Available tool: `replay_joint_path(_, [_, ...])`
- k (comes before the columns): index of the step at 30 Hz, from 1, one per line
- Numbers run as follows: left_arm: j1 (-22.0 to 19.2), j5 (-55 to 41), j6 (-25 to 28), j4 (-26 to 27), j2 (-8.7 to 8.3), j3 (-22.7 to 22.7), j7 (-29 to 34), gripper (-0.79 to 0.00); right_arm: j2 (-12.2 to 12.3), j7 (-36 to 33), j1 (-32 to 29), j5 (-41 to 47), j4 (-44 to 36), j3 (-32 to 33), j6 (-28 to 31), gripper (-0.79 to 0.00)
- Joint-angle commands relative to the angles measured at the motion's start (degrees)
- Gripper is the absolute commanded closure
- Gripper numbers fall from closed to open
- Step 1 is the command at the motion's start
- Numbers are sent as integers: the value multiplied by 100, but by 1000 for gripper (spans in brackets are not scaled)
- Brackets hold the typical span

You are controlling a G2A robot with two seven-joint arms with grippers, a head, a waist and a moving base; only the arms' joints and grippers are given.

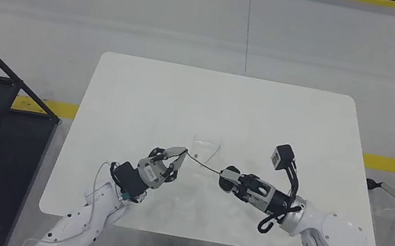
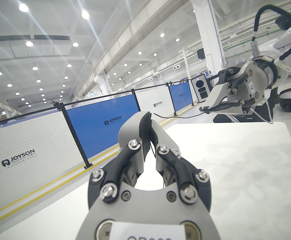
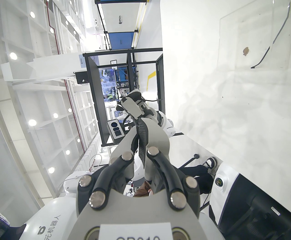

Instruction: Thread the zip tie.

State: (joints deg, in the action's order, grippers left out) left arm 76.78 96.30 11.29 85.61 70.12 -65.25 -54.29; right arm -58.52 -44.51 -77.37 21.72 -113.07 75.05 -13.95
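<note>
Both arms angle inward. The left end effector [image 1: 181,154] and right end effector [image 1: 226,175] face each other, near but apart, each with its fingers pinched together.

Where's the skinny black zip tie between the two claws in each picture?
Top view: zip tie stretched between left claw and right claw, over the table.
Left wrist view: thin line running from the left claw's tip to the right claw.
Right wrist view: seemingly the short black bit beside the far left claw.
Shared landmark: the white table.
</note>
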Motion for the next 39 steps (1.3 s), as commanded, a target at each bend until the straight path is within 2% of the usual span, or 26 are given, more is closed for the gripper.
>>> replay_joint_path(1, [0,0,0,0,0,0,0,0,0,1,5,1,-2,-2,-6,0])
replay_joint_path(39, [0,0,0,0,0,0,0,0,-6,69,87,66,20,-40,-106,0])
